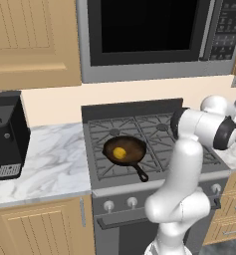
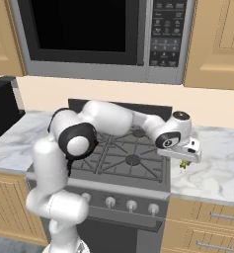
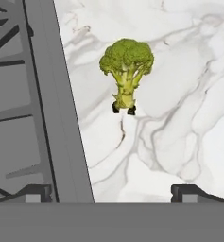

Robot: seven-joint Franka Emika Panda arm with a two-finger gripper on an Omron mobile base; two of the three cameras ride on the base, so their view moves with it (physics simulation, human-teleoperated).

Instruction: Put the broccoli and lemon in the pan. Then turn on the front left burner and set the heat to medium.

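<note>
- Currently, the gripper [image 3: 111,194] is seen in the hand view with its two dark fingertips set wide apart and nothing held between them.
- The broccoli [image 3: 126,71] is shown lying on the marble counter [image 3: 179,142], just beside the edge of the stove [image 3: 61,118], with its bumpy green crown towards the top of the hand view and its paler stem towards the gripper.
- From the right base view, the hand is seen lowered over the counter to the right of the stove, and a small piece of green is visible just beneath it.
- The lemon [image 1: 119,153] is found resting inside the pan [image 1: 125,151], near its middle.
- The pan is placed on the grate at the front left burner [image 1: 109,158], with its short black handle pointed towards the front edge of the stove.
- A row of control knobs [image 1: 132,202] is seen along the front panel of the stove.
- A black coffee machine [image 1: 8,134] is stood on the counter to the left of the stove.
</note>
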